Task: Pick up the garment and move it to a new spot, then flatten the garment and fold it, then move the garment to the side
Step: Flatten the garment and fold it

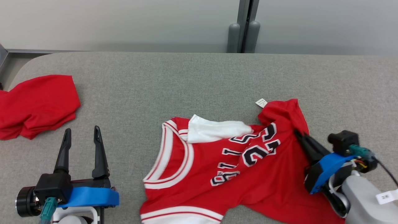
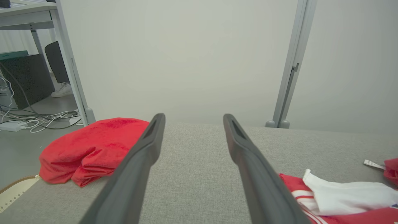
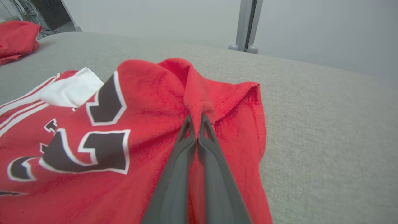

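Jersey [image 1: 264, 183] pinched by right gripper [image 3: 196, 119], red cloth pile [image 1: 37, 104] well apart.

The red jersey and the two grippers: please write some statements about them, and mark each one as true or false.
1. The right gripper is shut on a fold of the red jersey. True.
2. The left gripper holds the jersey's collar. False: it is open, holds nothing and is apart from the jersey.
3. A second red garment lies at the robot's left on the grey table. True.
4. The jersey is folded into a neat square. False: it lies crumpled, with a white part turned out on top.
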Robot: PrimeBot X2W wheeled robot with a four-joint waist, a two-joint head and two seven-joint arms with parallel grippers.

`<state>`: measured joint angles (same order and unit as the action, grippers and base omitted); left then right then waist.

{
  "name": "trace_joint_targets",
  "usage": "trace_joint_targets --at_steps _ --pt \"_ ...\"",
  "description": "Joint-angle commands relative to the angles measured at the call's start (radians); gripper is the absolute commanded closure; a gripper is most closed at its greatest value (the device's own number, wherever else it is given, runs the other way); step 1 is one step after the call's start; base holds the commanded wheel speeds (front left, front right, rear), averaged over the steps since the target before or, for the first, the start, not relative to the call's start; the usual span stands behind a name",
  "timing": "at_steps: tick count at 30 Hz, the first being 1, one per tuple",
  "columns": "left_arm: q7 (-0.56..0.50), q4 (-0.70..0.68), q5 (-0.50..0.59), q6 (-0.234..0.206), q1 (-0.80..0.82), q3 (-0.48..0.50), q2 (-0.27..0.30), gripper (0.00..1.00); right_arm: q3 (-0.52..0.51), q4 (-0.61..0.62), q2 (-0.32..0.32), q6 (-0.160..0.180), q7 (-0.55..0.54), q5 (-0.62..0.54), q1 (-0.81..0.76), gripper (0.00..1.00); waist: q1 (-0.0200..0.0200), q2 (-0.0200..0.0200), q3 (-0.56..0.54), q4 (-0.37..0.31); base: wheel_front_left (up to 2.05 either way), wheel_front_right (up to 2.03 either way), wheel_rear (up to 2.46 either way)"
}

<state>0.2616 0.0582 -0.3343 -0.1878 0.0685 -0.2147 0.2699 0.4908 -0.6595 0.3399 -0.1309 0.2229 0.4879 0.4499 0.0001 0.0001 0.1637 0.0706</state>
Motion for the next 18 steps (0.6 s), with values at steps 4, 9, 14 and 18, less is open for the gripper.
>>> trace_joint_targets --at_steps 4,9,14,18 --pt "0.005 0.001 0.004 0.001 0.008 0.0 0.002 0.0 -0.05 -0.003 0.062 0.0 0.006 0.087 0.026 1.0 -0.0001 -0.0001 -0.012 -0.003 0.0 0.0 0.0" --pt "0.005 0.0 0.004 0.002 -0.004 0.0 -0.006 0.0 -0.043 0.018 0.114 0.0 -0.035 0.186 0.026 1.0 -0.0001 -0.0001 -0.019 -0.004 0.0 0.0 0.0" --pt "0.005 0.004 0.003 0.006 -0.014 0.008 -0.009 0.0 -0.037 0.013 0.133 0.0 -0.009 0.222 0.025 0.0 -0.0001 -0.0001 -0.025 -0.012 0.0 0.0 0.0" --pt "0.005 0.006 0.004 0.01 -0.021 0.015 -0.004 0.0 -0.082 0.022 0.123 0.0 0.032 0.212 0.017 0.0 -0.0001 -0.0001 -0.042 -0.025 0.0 0.0 0.0"
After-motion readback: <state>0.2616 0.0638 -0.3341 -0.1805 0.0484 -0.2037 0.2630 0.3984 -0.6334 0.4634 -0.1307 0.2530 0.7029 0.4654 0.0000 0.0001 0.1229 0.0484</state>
